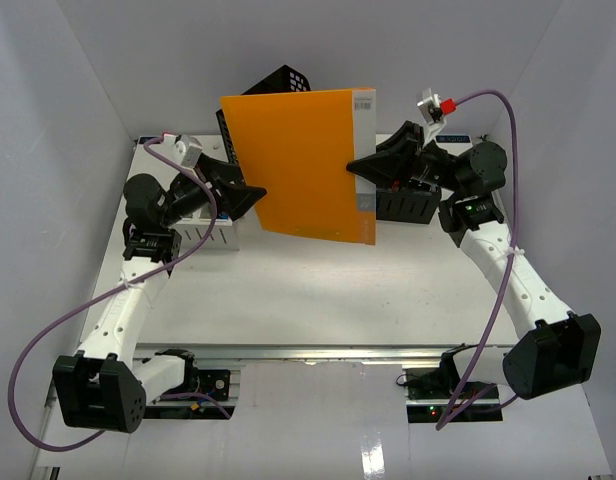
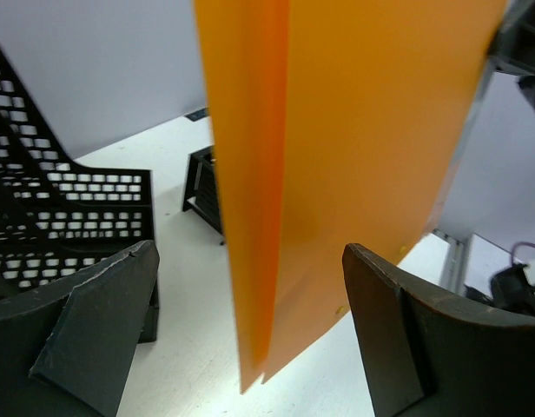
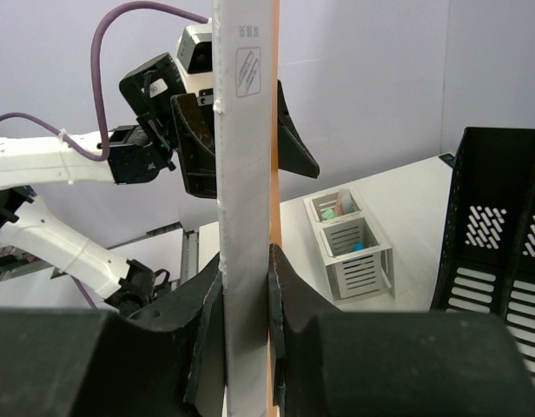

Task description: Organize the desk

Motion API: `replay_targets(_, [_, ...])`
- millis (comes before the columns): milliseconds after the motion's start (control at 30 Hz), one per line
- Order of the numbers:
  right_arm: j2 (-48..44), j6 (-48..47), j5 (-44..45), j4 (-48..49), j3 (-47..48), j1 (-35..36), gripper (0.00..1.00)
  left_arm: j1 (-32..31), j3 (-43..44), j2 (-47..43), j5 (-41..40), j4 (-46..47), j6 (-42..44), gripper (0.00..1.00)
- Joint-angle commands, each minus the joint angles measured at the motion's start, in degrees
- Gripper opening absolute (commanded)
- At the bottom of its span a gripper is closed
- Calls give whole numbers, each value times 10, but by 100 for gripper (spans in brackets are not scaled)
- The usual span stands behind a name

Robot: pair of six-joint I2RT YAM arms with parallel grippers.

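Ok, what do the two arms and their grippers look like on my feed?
Both have white links with black joint housings: left arm, right arm. Each trails a purple cable. The left gripper and right gripper have broad, black, wedge-shaped fingers.

The orange folder (image 1: 303,165) stands upright in the air over the far middle of the tabletop (image 1: 318,300), barring passage from front to back there. The right hand (image 1: 360,170) pinches its right edge. The left hand (image 1: 250,200) straddles its left edge, fingers wide, with a gap on each side. A black mesh rack (image 1: 283,80) stands behind, a white organiser (image 1: 216,236) far left, and a black tray (image 1: 408,207) far right. The near half of the tabletop lies open.
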Motion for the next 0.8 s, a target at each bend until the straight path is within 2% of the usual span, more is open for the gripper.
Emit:
replay_targets(0, [-25,32,-6,64,-6,-2,8,-2,22,17,80,47,-30,98])
replay_targets(133, [-26,32,-7,66,-11,-2,8,-2,22,21,115,80,-44,97])
replay_targets(200, [-24,30,-6,67,-14,-2,8,-2,21,26,150,121,-66,90])
replay_targets(267, [-20,29,-6,73,-20,-2,8,-2,23,32,177,145,-88,78])
replay_targets(433, [-14,7,-23,73,-30,-2,8,-2,34,48,217,160,-113,40])
replay_targets(533, [-12,-27,-34,57,-33,-2,9,-2,34,51,228,170,-123,22])
replay_targets(600, [-10,-49,-45,51,-37,-2,12,-2,34,52,234,173,-127,13])
replay_targets(767, [-9,-110,-87,24,-36,-2,27,-2,37,50,251,151,-116,0])
